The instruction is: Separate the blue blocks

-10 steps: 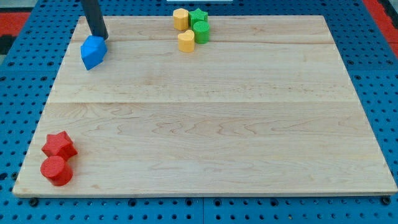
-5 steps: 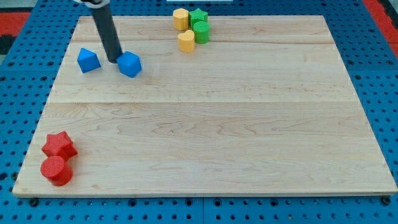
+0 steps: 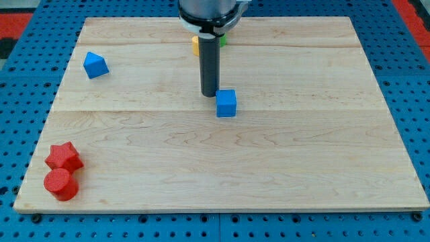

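On the bench (image 3: 322,168), one cube (image 3: 226,103) sat near the middle, just right of and below my tip (image 3: 209,94). A wedge-like block (image 3: 95,65) lay well apart, near the view's upper left. A star (image 3: 64,156) touched a cylinder (image 3: 61,183) below it at lower left.

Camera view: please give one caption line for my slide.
My tip sits just upper-left of the blue cube, far from the other blue block at the board's left.
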Tool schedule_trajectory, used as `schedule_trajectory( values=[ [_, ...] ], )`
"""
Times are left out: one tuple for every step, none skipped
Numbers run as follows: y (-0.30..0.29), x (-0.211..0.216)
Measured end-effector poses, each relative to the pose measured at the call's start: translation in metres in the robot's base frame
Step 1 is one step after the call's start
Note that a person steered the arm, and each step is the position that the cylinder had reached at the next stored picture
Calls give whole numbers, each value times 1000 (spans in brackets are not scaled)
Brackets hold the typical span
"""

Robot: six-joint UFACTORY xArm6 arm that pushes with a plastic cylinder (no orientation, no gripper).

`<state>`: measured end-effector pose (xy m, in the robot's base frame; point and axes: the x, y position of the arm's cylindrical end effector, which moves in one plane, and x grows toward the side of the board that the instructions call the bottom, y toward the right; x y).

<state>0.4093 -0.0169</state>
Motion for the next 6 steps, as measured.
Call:
schedule_trajectory(
  values=[
    [5,26],
    [34,33],
    [104,33],
    [133,58],
    [153,87],
    [164,48]
  ],
)
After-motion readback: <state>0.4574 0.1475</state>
